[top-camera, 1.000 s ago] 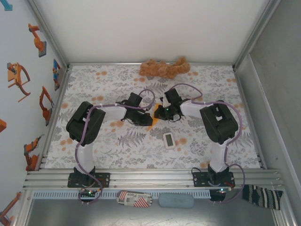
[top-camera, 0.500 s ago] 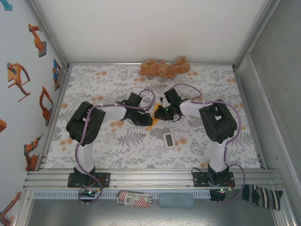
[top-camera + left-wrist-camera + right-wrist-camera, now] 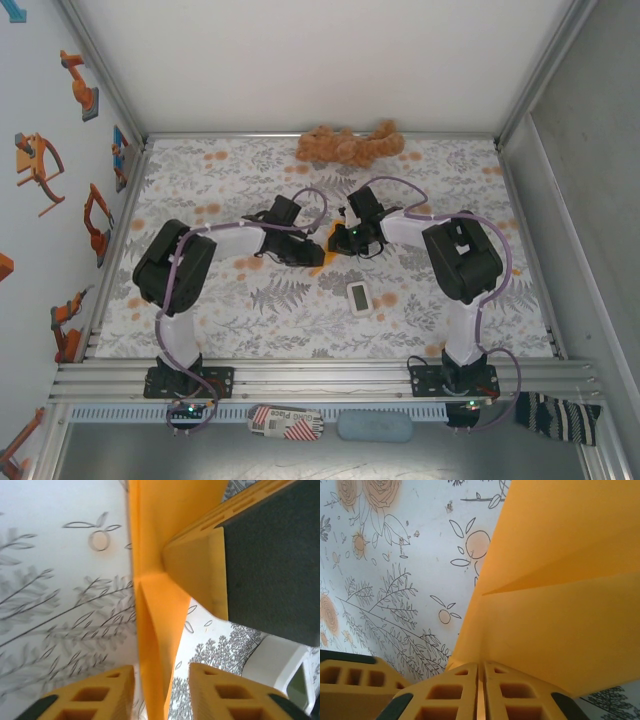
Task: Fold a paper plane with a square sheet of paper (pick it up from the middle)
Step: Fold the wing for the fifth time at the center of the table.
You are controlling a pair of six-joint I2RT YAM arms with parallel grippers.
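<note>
The right claw (image 3: 481, 666) pinches the creased square sheet of paper (image 3: 560, 605) above mid-bench (image 3: 200, 190), at 11 o'clock from the white device (image 3: 359, 297). The left claw (image 3: 161, 667) stands parted astride the fold. It should close squarely on the crease while the right holds steady, or the fold may skew.

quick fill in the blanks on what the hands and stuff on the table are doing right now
The right hand is shut on the ___ paper.
The left hand has its fingers standing ___, the paper's edge between them.
The brown plush toy lies at the ___ edge of the table.
Missing: orange; apart; far.
</note>
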